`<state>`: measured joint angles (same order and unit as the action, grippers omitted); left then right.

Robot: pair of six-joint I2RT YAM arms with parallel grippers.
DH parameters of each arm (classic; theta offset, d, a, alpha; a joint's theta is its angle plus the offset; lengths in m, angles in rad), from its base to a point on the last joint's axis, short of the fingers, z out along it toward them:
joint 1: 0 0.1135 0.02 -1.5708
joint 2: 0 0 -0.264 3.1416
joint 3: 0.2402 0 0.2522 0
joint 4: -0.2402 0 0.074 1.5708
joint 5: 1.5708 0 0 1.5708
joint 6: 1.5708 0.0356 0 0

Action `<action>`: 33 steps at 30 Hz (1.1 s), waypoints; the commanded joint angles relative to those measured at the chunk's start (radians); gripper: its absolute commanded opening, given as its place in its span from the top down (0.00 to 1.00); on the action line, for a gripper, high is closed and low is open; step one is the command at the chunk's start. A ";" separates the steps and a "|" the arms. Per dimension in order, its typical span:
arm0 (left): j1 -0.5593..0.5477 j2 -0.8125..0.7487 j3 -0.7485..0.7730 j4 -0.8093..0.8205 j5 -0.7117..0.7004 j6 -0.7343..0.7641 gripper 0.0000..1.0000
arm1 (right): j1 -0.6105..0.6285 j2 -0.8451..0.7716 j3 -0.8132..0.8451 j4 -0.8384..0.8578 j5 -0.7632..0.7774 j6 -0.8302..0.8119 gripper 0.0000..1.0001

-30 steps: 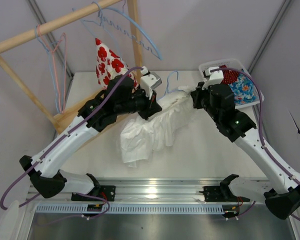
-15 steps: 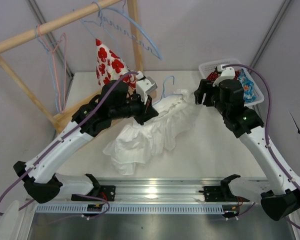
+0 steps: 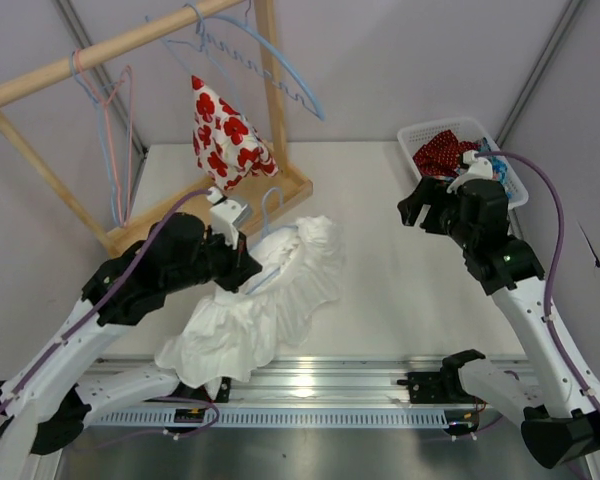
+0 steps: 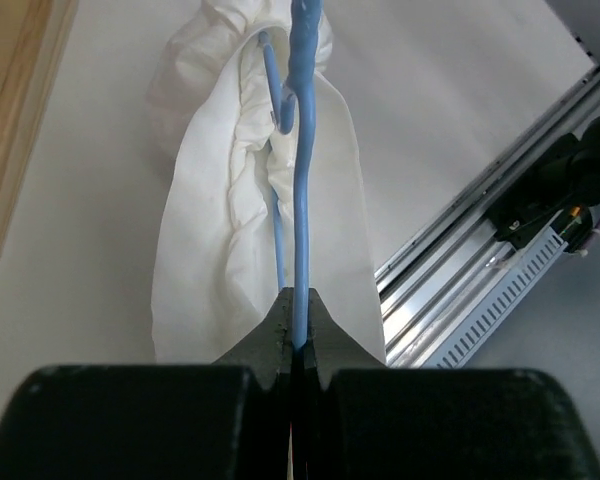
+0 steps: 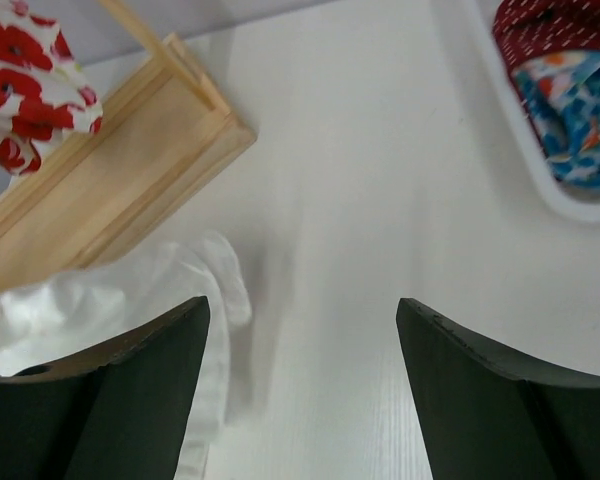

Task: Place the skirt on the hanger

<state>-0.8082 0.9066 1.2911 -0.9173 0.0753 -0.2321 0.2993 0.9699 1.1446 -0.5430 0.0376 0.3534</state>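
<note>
Here, the white table [image 3: 410, 290] lies under everything. At its far left stands the wooden rack [image 3: 120, 48]. Its rail carries spare hangers [image 3: 115, 130] and a white garment with red flowers [image 3: 225, 140], which hangs down toward the rack's base.

The white skirt [image 3: 250, 320] hangs crumpled above the table in front of the rack, reaching from the near edge up toward the middle. In the far right corner sits a white basket [image 3: 450, 124] holding a red dotted cloth [image 3: 450, 152] and a blue patterned cloth [image 5: 580, 110].

The blue hanger [image 4: 301, 180] lies along the skirt. Part of its wire runs among the folds, and its hook pokes out near the rack's base.

The left gripper [image 4: 298, 310] is pressed together on the hanger's wire, pinching it near the hook. The right gripper [image 5: 302, 310] is spread wide above bare table to the right of the skirt's ruffled edge, holding nothing.
</note>
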 commanded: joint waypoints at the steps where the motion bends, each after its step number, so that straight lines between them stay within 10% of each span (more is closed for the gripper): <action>1: 0.004 -0.107 -0.009 -0.072 -0.152 -0.134 1.00 | 0.049 -0.040 -0.035 0.048 -0.074 0.033 0.17; 14: 0.004 -0.040 0.209 -0.495 -0.623 -0.433 1.00 | 0.175 -0.048 -0.151 0.133 -0.011 0.076 0.16; 24: 0.038 0.152 0.382 -0.440 -0.859 -0.460 1.00 | 0.175 -0.040 -0.221 0.186 -0.110 0.075 0.15; 33: 0.288 0.406 0.676 -0.304 -0.828 -0.257 1.00 | 0.169 -0.121 -0.287 0.157 -0.082 0.088 0.14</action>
<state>-0.5491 1.2507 1.7744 -1.3148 -0.7029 -0.5934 0.4694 0.9031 0.8665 -0.3996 -0.0502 0.4263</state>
